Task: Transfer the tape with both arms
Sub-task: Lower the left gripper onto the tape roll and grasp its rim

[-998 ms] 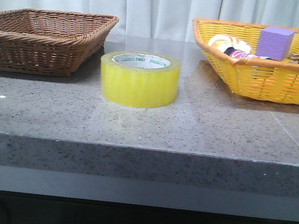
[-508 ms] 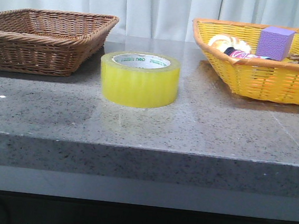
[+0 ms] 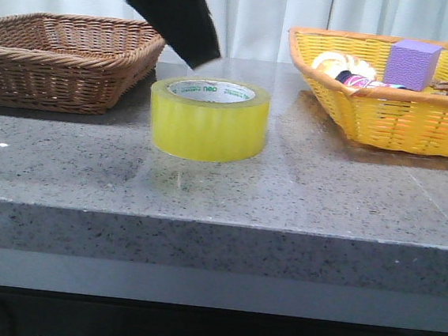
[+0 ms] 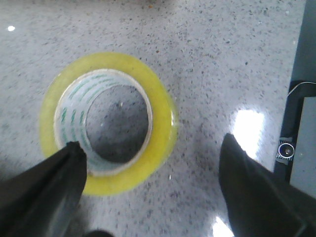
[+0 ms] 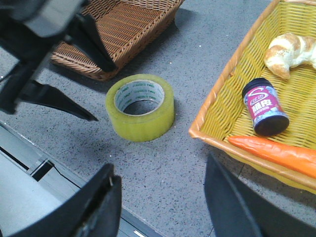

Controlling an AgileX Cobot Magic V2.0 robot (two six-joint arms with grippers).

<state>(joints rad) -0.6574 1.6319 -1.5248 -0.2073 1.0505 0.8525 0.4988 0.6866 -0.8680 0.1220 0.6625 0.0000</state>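
The tape (image 3: 209, 119), a wide yellow roll with a white, green-printed core, lies flat on the grey stone table between two baskets. It also shows in the left wrist view (image 4: 107, 121) and the right wrist view (image 5: 140, 106). My left gripper (image 4: 150, 150) is open above the roll, one finger over the roll's rim, the other over bare table beside it. In the front view only a dark blurred part of the left arm (image 3: 171, 12) shows, above and behind the roll. My right gripper (image 5: 160, 177) is open and empty, high above the table's front edge, apart from the tape.
A brown wicker basket (image 3: 64, 57) stands at the back left. A yellow basket (image 3: 388, 112) at the back right holds a purple cube (image 3: 413, 63), a croissant (image 5: 289, 52), a small jar (image 5: 264, 106) and a carrot (image 5: 276, 150).
The left arm has come into the front view from above, over the tape. The tape and the baskets have not moved.
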